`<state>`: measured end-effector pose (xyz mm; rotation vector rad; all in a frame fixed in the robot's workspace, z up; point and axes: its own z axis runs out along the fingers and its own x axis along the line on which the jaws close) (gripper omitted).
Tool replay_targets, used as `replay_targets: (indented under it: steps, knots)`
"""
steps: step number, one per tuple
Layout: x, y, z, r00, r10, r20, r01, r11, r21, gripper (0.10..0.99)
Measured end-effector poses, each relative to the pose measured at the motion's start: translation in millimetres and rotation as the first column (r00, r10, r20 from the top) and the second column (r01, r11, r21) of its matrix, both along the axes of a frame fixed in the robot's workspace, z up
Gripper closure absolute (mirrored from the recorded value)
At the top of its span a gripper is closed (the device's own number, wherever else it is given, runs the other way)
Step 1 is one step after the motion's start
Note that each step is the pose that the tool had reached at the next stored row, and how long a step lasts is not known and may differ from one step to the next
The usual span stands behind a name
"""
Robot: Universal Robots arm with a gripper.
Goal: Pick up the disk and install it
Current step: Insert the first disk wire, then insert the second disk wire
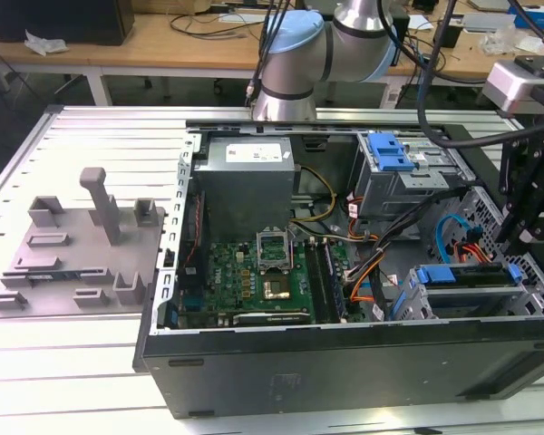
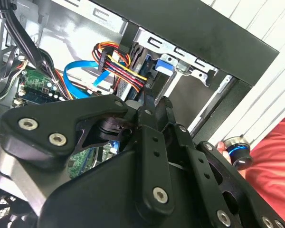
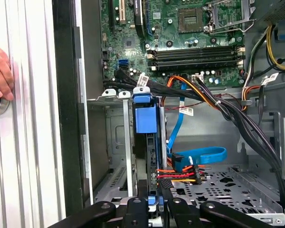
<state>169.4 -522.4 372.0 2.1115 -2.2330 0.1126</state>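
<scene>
The disk (image 1: 462,275) stands on edge in the metal drive cage (image 1: 415,306) at the exterior view's lower right of the open computer case. In the first wrist view its blue carrier (image 3: 146,118) runs down between the cage walls (image 3: 115,137). Orange and red cables (image 3: 180,174) lie against its side. My black gripper (image 3: 152,205) is at the disk's near end, with a finger (image 3: 133,209) on each side of the blue rail, and is part open. In the exterior view the gripper (image 1: 526,237) hangs over the disk's right end. The second wrist view shows the fingertips (image 2: 147,111) close together above the blue carrier (image 2: 162,64).
The motherboard (image 1: 254,281), grey power supply (image 1: 245,177) and a blue latch on the upper bay (image 1: 390,152) sit inside the case. Black cable bundles (image 3: 228,114) cross beside the cage. A grey fixture (image 1: 82,245) lies on the table. A hand (image 3: 0,71) rests on a blue-ringed knob (image 2: 237,151).
</scene>
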Motion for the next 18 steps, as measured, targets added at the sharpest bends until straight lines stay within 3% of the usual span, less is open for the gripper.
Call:
replay_targets:
  steps: [11,13,15,16,17,18]
  knots:
    - [0.0,0.5,0.0,1.0000,0.000,0.0000,0.000,1.0000,-0.002,0.847]
    - [-0.1,6.6,0.0,1.0000,0.000,0.0000,0.000,1.0000,-0.007,0.847]
    - [-0.2,16.5,0.0,1.0000,0.000,-0.0001,0.000,0.9999,-0.012,0.847]
    - [-0.5,21.0,0.0,1.0000,0.000,0.0000,0.000,0.9997,-0.023,0.847]
    - [-0.9,21.1,0.0,1.0000,0.000,0.0000,0.000,0.9993,-0.037,0.839]
    - [-1.4,21.5,0.0,1.0000,0.000,0.0000,0.000,0.9991,-0.043,0.773]
